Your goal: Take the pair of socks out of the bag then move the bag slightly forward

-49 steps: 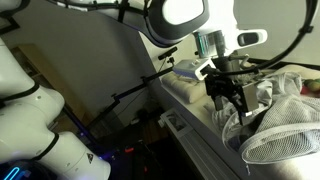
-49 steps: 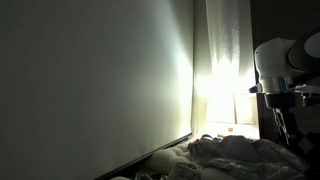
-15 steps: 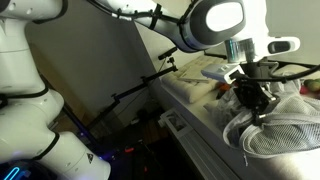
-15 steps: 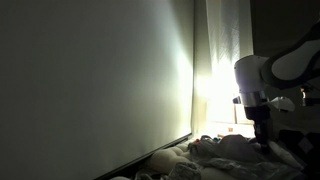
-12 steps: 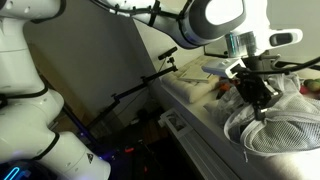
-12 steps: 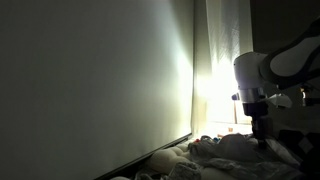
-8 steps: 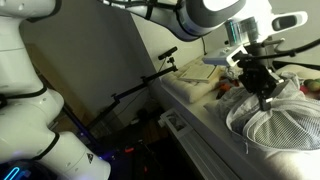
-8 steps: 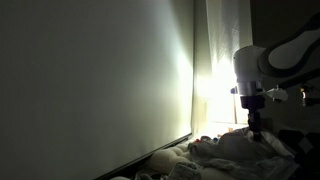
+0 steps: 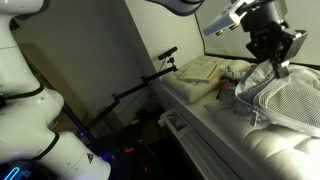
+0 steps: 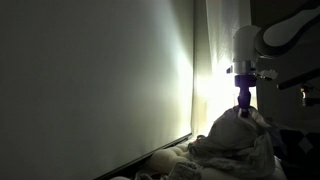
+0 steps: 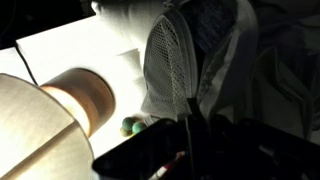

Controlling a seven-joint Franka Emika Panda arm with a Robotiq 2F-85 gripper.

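Observation:
The bag (image 9: 292,98) is a white-grey mesh sack with a round hoop rim, lying on the bed. My gripper (image 9: 279,64) is shut on the bag's upper edge and holds that edge raised. In an exterior view the gripper (image 10: 243,106) hangs against the bright window with the bag (image 10: 236,137) drawn up into a peak beneath it. The wrist view shows the mesh bag (image 11: 176,58) hanging in folds just beyond my dark fingers (image 11: 200,140), with a thin strip of it pinched between them. The pair of socks is hidden.
Cream padded cushions (image 9: 199,69) lie on the bed behind the bag, with a red-orange item (image 9: 224,90) beside them. A black stand (image 9: 140,86) reaches toward the bed's edge. In the wrist view two small green balls (image 11: 131,126) and a rounded tan object (image 11: 75,95) sit at the left.
The gripper closed on the bag's edge, then rose and moved toward the back, pulling the bag up with it. The mesh now stands in a peak instead of lying flat.

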